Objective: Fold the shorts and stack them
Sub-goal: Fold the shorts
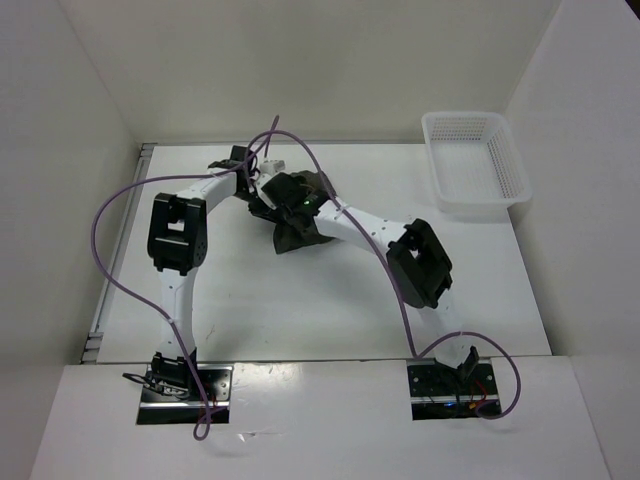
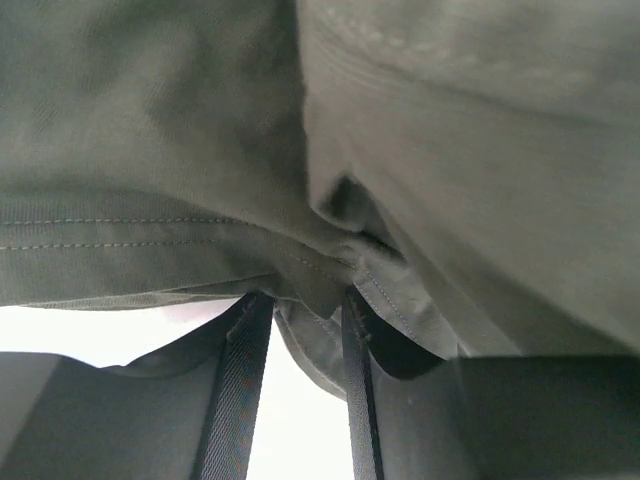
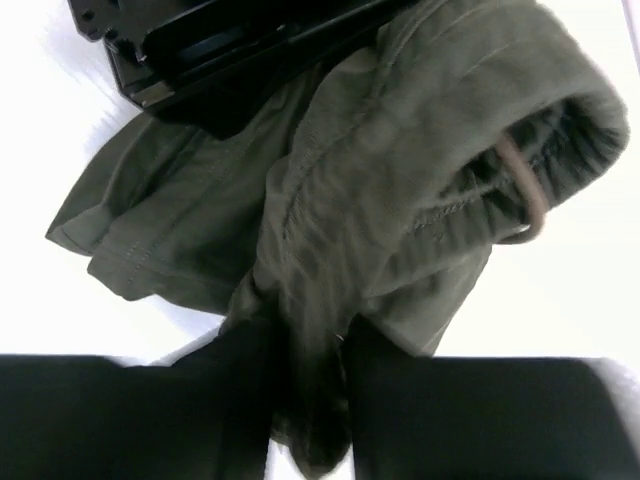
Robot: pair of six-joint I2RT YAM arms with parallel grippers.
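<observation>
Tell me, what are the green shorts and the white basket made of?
The shorts look like soft woven cloth, maybe cotton. They are matte dark olive, crumple into loose folds, and show stitched hems and a thin drawstring. The basket looks like stiff white plastic, since its walls stand straight and are full of small mesh holes.

The left arm (image 1: 178, 235) has its elbow raised and its forearm reaching forward and inward. The left hand (image 2: 300, 320) is partly open at a fold of the shorts (image 2: 150, 150). The right arm (image 1: 420, 262) angles inward. The right hand (image 3: 305, 400) pinches the shorts between both fingers. The two hands are just beside each other.
</observation>
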